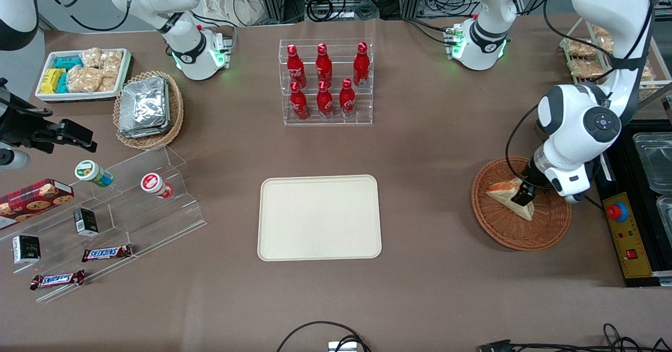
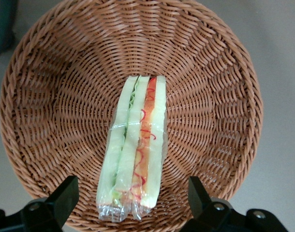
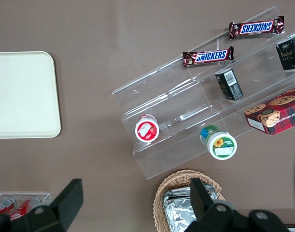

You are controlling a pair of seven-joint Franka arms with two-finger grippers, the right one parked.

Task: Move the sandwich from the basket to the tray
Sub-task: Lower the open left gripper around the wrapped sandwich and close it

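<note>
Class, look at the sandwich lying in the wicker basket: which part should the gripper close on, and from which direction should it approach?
Grip the sandwich across its two flat bread faces, coming straight down from above. It stands on edge in the basket, filling layers facing up, so both faces are free. The open gripper is still above it, lined up to put one finger on each side.

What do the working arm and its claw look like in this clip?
The left arm is glossy white with dark grey joint caps and a black cable looping beside it. Its claw, over the basket, is open, with black fingers on a white body.
</note>
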